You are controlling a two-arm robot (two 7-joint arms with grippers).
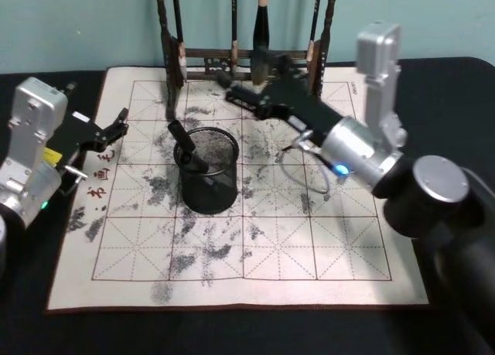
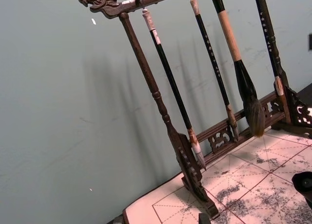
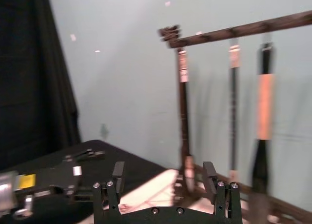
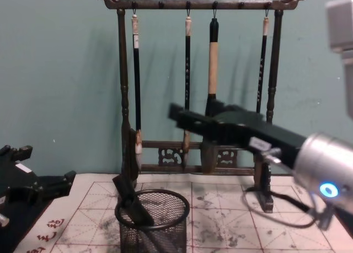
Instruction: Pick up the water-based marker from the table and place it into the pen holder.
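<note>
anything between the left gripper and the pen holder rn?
No object. In the head view, only ink-stained grid mat lies between the left gripper and the pen holder, where the marker already leans.

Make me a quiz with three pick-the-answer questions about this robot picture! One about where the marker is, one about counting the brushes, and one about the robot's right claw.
1. Where is the marker?
A. Flat on the mat
B. Leaning inside the pen holder
C. Hanging on the brush rack

2. How many brushes hang from the rack?
A. Two
B. Four
C. Six

3. What is the right gripper doing?
A. Open and holding nothing
B. Squeezing the marker
C. Gripping a brush

Answers:
1. B: in the head and chest views the dark marker stands tilted in the black mesh cup, its top poking over the rim.
2. B: the chest view shows four brushes hanging from the top bar.
3. A: the right wrist view shows its two fingers apart with nothing between them, up above the mat near the rack. The left gripper rests at the mat's left edge.
</note>
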